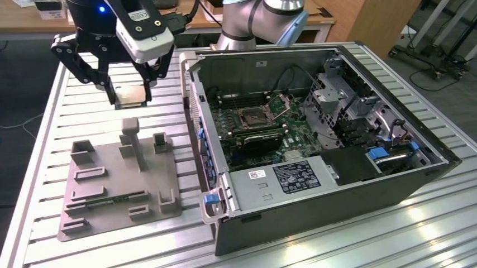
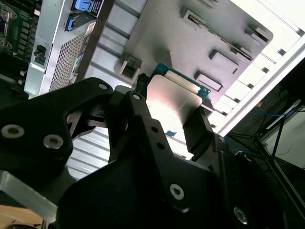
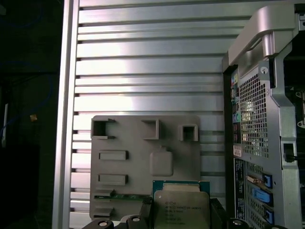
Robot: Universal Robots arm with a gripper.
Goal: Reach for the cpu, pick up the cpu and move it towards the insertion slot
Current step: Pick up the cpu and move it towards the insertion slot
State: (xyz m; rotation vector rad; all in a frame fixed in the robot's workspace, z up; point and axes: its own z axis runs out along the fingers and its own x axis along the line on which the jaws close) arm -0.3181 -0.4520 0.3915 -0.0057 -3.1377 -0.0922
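- Exterior view: the gripper point(image 1: 131, 94) hangs above the slatted metal table point(image 1: 82, 120), off to the exterior view's left of the open computer case point(image 1: 320, 215).
- Its two black fingers are closed to the width of the cpu point(image 1: 132, 98) and clamp it by opposite edges.
- The cpu is held clear of the table, with its pale silvery top towards the camera.
- On the table nearer the camera lies the grey plastic fixture point(image 1: 111, 167), and the cpu is apart from it.
- In the second wrist view a dark finger point(image 2: 196, 129) presses against one side of the cpu point(image 2: 174, 102). A strip of green board shows along the chip's far edge.
- In the first wrist view the cpu point(image 3: 181, 207) shows its metal top framed in green, and the fixture's square-topped upright post point(image 3: 162, 162) is seen just past it.
- The insertion slot point(image 1: 257, 117) sits on the green motherboard point(image 1: 294, 127) inside the case, with its metal frame plate point(image 1: 287, 102) hinged up.
- The slot is well apart from the cpu, and the case's side wall stands between them.
- A narrow green memory stick point(image 1: 111, 199) seems to lie in a fixture groove, though it is too small to be sure.
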